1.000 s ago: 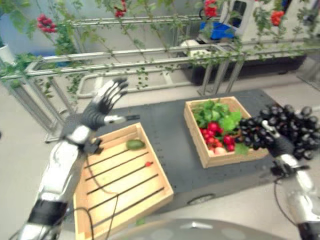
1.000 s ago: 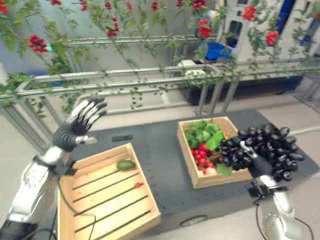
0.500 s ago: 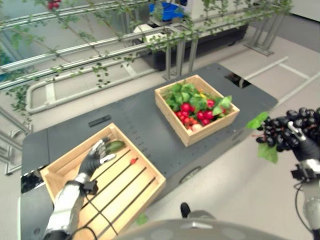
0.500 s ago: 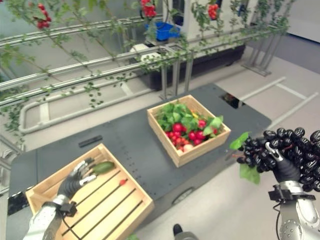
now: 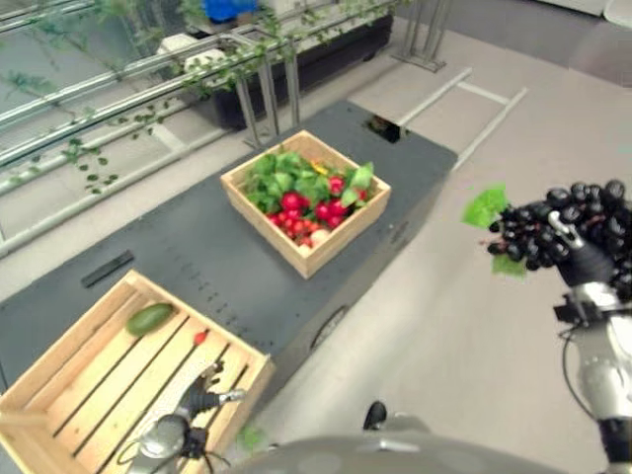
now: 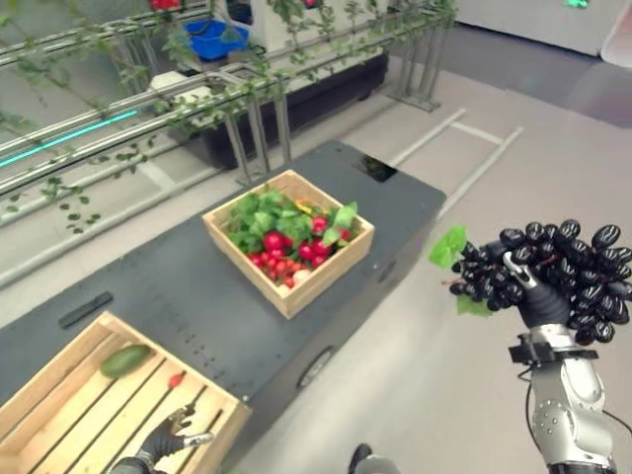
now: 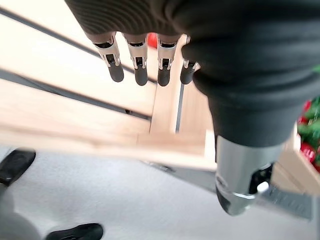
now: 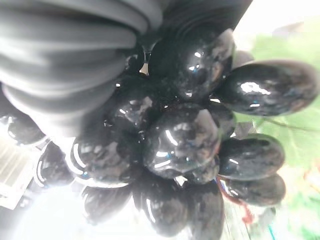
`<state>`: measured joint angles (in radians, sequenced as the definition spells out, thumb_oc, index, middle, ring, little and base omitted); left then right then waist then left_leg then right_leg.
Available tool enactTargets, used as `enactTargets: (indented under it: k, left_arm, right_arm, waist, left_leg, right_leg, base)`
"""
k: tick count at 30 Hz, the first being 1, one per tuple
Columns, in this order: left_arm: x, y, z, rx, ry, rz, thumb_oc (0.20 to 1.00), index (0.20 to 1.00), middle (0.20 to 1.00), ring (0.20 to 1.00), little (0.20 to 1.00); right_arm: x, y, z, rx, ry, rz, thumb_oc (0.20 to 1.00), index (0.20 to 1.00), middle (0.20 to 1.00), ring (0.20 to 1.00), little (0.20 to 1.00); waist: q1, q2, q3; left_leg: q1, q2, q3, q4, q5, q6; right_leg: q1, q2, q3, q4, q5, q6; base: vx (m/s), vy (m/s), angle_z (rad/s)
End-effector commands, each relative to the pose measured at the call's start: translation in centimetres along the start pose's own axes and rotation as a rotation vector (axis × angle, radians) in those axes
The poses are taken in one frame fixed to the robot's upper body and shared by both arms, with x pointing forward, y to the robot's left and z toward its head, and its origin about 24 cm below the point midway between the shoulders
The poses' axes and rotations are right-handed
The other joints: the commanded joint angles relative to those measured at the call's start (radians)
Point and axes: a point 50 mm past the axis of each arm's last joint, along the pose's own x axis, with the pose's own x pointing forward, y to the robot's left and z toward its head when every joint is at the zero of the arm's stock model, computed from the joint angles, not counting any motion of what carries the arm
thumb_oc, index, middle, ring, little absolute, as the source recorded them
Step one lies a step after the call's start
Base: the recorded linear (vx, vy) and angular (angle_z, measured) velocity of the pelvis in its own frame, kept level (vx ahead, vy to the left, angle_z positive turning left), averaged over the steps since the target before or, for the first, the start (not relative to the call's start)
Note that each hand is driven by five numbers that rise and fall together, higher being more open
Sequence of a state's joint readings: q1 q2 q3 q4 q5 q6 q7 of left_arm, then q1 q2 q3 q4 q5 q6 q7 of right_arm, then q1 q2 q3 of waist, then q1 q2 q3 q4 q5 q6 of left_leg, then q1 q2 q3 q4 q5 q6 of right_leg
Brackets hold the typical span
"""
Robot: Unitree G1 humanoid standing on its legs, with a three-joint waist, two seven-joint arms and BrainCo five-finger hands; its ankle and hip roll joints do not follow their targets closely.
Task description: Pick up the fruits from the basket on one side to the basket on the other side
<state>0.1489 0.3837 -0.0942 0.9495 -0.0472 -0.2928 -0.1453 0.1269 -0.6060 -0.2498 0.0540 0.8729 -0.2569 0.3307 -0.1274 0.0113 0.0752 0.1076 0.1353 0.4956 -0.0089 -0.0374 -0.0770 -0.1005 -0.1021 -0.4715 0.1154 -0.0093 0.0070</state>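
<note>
We now hold the black grape bunch (image 6: 553, 281) clasped in our right hand (image 6: 541, 301), swung out right beyond the table (image 5: 237, 267); our relaxed left hand (image 5: 197, 395) has dropped to the near-empty left basket (image 5: 89, 375), awaiting delivery.

Dark grey perforated table (image 6: 212, 296) runs diagonally across a light grey floor (image 6: 415, 326). Metal rail frame (image 6: 148, 99) with trailing green vines (image 6: 59, 183) spans the upper left. White floor lines (image 6: 474, 163) appear at upper right.
</note>
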Motion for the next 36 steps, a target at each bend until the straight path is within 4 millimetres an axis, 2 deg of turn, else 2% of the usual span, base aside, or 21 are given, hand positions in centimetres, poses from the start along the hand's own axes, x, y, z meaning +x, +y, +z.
enactTargets:
  k: [1,5,8,10,11,12,13,15,16,18,19,20,22,23,24,25,26,28,29,32,36]
  left_arm:
    - [0.3,2.3,1.2,0.036,-0.038,0.102,1.000,1.000,1.000,1.000,1.000]
    - [0.6,1.8,1.4,0.031,-0.040,0.096,1.000,1.000,1.000,1.000,1.000]
    - [0.8,1.6,2.2,-0.037,-0.086,0.101,1.000,1.000,1.000,1.000,1.000]
    - [0.8,1.0,5.3,-0.124,-0.260,0.020,1.000,1.000,1.000,1.000,1.000]
    - [0.5,0.7,7.8,-0.158,-0.390,-0.079,1.000,1.000,1.000,1.000,1.000]
    - [-0.8,1.1,11.0,-0.205,-0.560,-0.189,1.000,1.000,1.000,1.000,1.000]
    - [-0.9,1.3,11.0,-0.208,-0.558,-0.193,1.000,1.000,1.000,1.000,1.000]
    - [-2.7,2.0,14.1,-0.260,-0.717,-0.291,1.000,1.000,1.000,1.000,1.000]
    - [-3.4,2.6,15.0,-0.279,-0.763,-0.307,1.000,1.000,1.000,1.000,1.000]
    - [-4.8,3.4,17.6,-0.285,-0.892,-0.328,1.000,1.000,1.000,1.000,1.000]
    - [-5.5,3.9,18.4,-0.282,-0.937,-0.323,1.000,1.000,1.000,1.000,1.000]
    - [-5.9,4.1,19.0,-0.288,-0.975,-0.305,1.000,1.000,1.000,1.000,1.000]
    - [-6.9,4.7,19.9,-0.282,-1.044,-0.272,1.000,1.000,1.000,1.000,1.000]
    - [-7.7,5.1,20.6,-0.275,-1.092,-0.265,1.000,1.000,1.000,1.000,1.000]
    - [-8.0,5.4,20.8,-0.278,-1.112,-0.254,1.000,1.000,1.000,1.000,1.000]
    - [-8.4,5.8,21.2,-0.267,-1.141,-0.233,1.000,1.000,1.000,1.000,1.000]
    - [-8.9,5.9,21.8,-0.254,-1.177,-0.224,1.000,1.000,1.000,1.000,1.000]
    - [-9.7,6.5,22.4,-0.254,-1.230,-0.199,1.000,1.000,1.000,1.000,1.000]
    - [-10.2,6.9,22.8,-0.258,-1.267,-0.185,1.000,1.000,1.000,1.000,1.000]
    - [-10.8,7.3,23.1,-0.251,-1.297,-0.185,1.000,1.000,1.000,1.000,1.000]
    - [-11.6,8.1,22.8,-0.241,-1.312,-0.141,1.000,1.000,1.000,1.000,1.000]
  right_arm:
    - [1.8,0.9,4.1,-0.034,-0.236,0.059,0.200,0.200,0.200,0.200,0.200]
    - [1.7,0.9,4.3,-0.025,-0.261,0.039,0.200,0.200,0.200,0.200,0.200]
    - [1.3,1.2,4.8,-0.020,-0.287,0.050,0.200,0.200,0.200,0.200,0.200]
    - [1.0,1.3,5.2,-0.007,-0.316,0.051,0.200,0.200,0.200,0.200,0.200]
    - [0.9,1.6,5.8,-0.017,-0.333,0.083,0.200,0.200,0.200,0.200,0.200]
    - [0.4,1.5,6.7,-0.042,-0.359,0.097,0.200,0.200,0.200,0.200,0.200]
    - [0.4,1.5,6.7,-0.041,-0.358,0.096,0.200,0.200,0.200,0.200,0.200]
    - [0.2,1.4,6.8,-0.053,-0.355,0.096,0.200,0.200,0.200,0.200,0.200]
    - [0.3,1.4,6.7,-0.051,-0.355,0.095,0.200,0.200,0.200,0.200,0.200]
    - [0.6,1.8,6.8,-0.051,-0.357,0.117,0.200,0.200,0.200,0.200,0.200]
    - [0.8,2.1,6.8,-0.053,-0.355,0.132,0.200,0.200,0.200,0.200,0.200]
    - [1.0,2.4,6.5,-0.050,-0.340,0.142,0.200,0.200,0.200,0.200,0.200]
    - [1.2,2.7,6.0,-0.052,-0.315,0.160,0.200,0.200,0.200,0.200,0.200]
    - [1.3,2.9,6.0,-0.051,-0.310,0.175,0.200,0.200,0.200,0.200,0.200]
    - [1.3,2.9,5.8,-0.050,-0.304,0.181,0.200,0.200,0.200,0.200,0.200]
    - [1.4,3.0,5.6,-0.054,-0.299,0.188,0.200,0.200,0.200,0.200,0.200]
    - [1.8,3.3,5.3,-0.050,-0.292,0.200,0.200,0.200,0.200,0.200,0.200]
    - [1.9,3.6,5.0,-0.049,-0.285,0.209,0.200,0.200,0.200,0.200,0.200]
    - [1.6,3.4,4.9,-0.050,-0.278,0.205,0.200,0.200,0.200,0.200,0.200]
    - [1.4,3.6,4.5,-0.043,-0.260,0.214,0.200,0.200,0.200,0.200,0.200]
    - [1.4,3.6,3.9,-0.036,-0.232,0.211,0.200,0.200,0.200,0.200,0.200]
  waist:
    - [-0.012,-0.070,-0.018]
    - [-0.027,-0.072,-0.017]
    - [-0.037,-0.072,-0.015]
    - [-0.043,-0.069,-0.012]
    - [-0.051,-0.067,-0.010]
    - [-0.059,-0.067,-0.007]
    - [-0.058,-0.068,-0.008]
    - [-0.056,-0.075,-0.001]
    - [-0.049,-0.081,0.007]
    - [-0.030,-0.092,0.026]
    - [-0.018,-0.109,0.039]
    - [0.005,-0.113,0.044]
    - [0.038,-0.115,0.049]
    - [0.055,-0.119,0.050]
    - [0.058,-0.119,0.046]
    - [0.076,-0.113,0.049]
    - [0.100,-0.114,0.048]
    - [0.111,-0.113,0.043]
    - [0.103,-0.111,0.033]
    - [0.094,-0.111,0.003]
    - [0.097,-0.111,-0.025]
  left_leg:
    - [-0.041,-0.059,0.043,0.149,-0.148,0.070]
    - [-0.026,-0.031,0.074,0.185,-0.162,0.057]
    - [-0.024,-0.014,0.080,0.204,-0.161,0.047]
    - [-0.021,-0.006,0.080,0.209,-0.161,0.044]
    - [-0.023,0.003,0.084,0.222,-0.162,0.041]
    - [-0.033,0.019,0.084,0.267,-0.165,0.035]
    - [-0.035,0.023,0.085,0.274,-0.167,0.034]
    - [-0.065,0.062,0.062,0.397,-0.124,0.007]
    - [-0.088,0.093,0.037,0.476,-0.091,-0.018]
    - [-0.128,0.101,-0.045,0.581,-0.038,-0.034]
    - [-0.169,0.074,-0.088,0.631,-0.009,-0.021]
    - [-0.205,0.021,-0.171,0.635,-0.018,-0.010]
    - [-0.279,-0.083,-0.289,0.555,-0.055,0.018]
    - [-0.309,-0.107,-0.350,0.479,-0.055,0.030]
    - [-0.291,-0.101,-0.376,0.404,-0.068,0.041]
    - [-0.290,-0.110,-0.434,0.331,-0.051,0.040]
    - [-0.299,-0.154,-0.512,0.275,-0.020,0.038]
    - [-0.263,-0.173,-0.541,0.231,-0.028,0.039]
    - [-0.224,-0.155,-0.516,0.176,-0.017,0.043]
    - [-0.157,-0.161,-0.494,0.101,-0.015,0.057]
    - [-0.114,-0.167,-0.456,0.071,-0.027,0.071]
  right_leg:
    - [0.007,-0.019,0.056,-0.013,-0.028,0.086]
    - [0.015,0.006,0.094,-0.009,-0.042,0.075]
    - [0.017,0.020,0.116,-0.011,-0.048,0.069]
    - [0.017,0.029,0.131,-0.007,-0.054,0.065]
    - [0.014,0.035,0.139,-0.003,-0.059,0.062]
    - [0.018,0.045,0.158,-0.008,-0.066,0.055]
    - [0.018,0.047,0.158,-0.008,-0.067,0.054]
    - [0.043,0.071,0.190,-0.022,-0.076,0.031]
    - [0.065,0.096,0.210,-0.037,-0.080,0.014]
    - [0.094,0.117,0.248,-0.055,-0.081,-0.006]
    - [0.090,0.114,0.262,-0.063,-0.060,-0.019]
    - [0.090,0.114,0.293,-0.063,-0.060,-0.020]
    - [0.100,0.114,0.337,-0.072,-0.059,-0.004]
    - [0.102,0.108,0.357,-0.074,-0.055,0.009]
    - [0.099,0.107,0.362,-0.069,-0.056,0.017]
    - [0.102,0.117,0.378,-0.062,-0.063,0.021]
    - [0.101,0.123,0.400,-0.060,-0.060,0.027]
    - [0.105,0.130,0.421,-0.048,-0.068,0.032]
    - [0.104,0.135,0.419,-0.050,-0.067,0.033]
    - [0.117,0.122,0.422,-0.072,-0.064,0.040]
    - [0.133,0.108,0.442,-0.086,-0.058,0.051]
  base:
    - [0.09,-0.106,-0.40]
    - [0.08,-0.086,-0.32]
    - [0.07,-0.086,-0.28]
    - [0.07,-0.082,-0.21]
    - [0.11,-0.124,-0.21]
    - [0.09,-0.098,-0.18]
    - [0.11,-0.117,-0.05]
    - [0.13,-0.172,-0.10]
    - [0.14,-0.206,-0.33]
    - [0.05,-0.143,-0.42]
    - [-0.04,-0.049,-0.54]
    - [-0.05,0.007,-0.96]
    - [0.06,0.071,-1.11]
    - [0.10,0.079,-1.06]
    - [0.12,0.101,-1.04]
    - [0.14,0.091,-1.04]
    - [0.10,0.066,-0.92]
    - [0.12,0.057,-1.29]
    - [0.16,0.117,-1.08]
    - [0.14,0.150,-0.49]
    - [0.11,0.140,0.07]
